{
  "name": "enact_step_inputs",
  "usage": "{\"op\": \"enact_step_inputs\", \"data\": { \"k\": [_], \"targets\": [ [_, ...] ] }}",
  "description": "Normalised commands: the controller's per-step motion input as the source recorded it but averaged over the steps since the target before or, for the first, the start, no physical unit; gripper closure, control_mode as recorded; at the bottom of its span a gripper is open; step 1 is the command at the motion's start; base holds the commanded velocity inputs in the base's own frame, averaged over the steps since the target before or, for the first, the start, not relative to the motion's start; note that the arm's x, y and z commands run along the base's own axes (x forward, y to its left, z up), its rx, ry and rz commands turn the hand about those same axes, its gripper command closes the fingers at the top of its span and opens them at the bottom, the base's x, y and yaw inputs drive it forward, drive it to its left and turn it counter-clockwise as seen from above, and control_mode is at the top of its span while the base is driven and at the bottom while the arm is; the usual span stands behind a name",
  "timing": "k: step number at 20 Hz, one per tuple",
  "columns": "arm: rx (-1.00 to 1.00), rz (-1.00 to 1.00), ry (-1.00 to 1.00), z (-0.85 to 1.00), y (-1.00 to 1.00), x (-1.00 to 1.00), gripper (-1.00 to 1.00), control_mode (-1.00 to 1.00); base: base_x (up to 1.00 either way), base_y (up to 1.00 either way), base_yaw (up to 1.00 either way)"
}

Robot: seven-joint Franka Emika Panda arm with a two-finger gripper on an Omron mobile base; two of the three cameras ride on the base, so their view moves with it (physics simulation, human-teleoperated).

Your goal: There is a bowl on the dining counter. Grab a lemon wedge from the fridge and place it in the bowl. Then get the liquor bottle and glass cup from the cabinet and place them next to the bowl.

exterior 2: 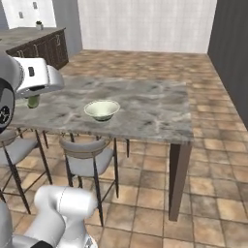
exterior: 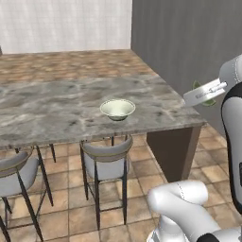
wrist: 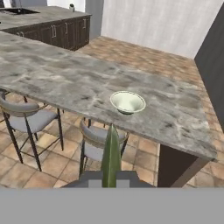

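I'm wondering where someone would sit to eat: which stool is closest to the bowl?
The stool tucked under the counter edge just below the bowl, nearest the counter's dark end panel; the other stool stands farther along.

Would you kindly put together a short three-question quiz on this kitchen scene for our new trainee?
1. True or false: the bowl on the dining counter is empty.
2. What do the jaws of the gripper hold? A) a green wedge B) a bottle C) nothing
3. Fill in: the seats tucked at the counter's near edge are ____.
Key: 1 true; 2 A; 3 stools.
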Motion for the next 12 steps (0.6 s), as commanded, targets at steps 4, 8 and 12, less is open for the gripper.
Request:
{"op": "enact_step_inputs", "data": {
  "k": [4, 8, 12],
  "targets": [
    [0.0, 0.0, 0.0, 0.0, 0.0, 0.0, 1.0, 1.0, 0.76, -0.36, 0.18],
    [0.0, 0.0, 0.0, 0.0, 0.0, 0.0, 1.0, 1.0, 0.72, -0.29, 0.11],
    [0.0, 0.0, 0.0, 0.0, 0.0, 0.0, 1.0, 1.0, 0.6, -0.27, 0.01]
  ]
}}
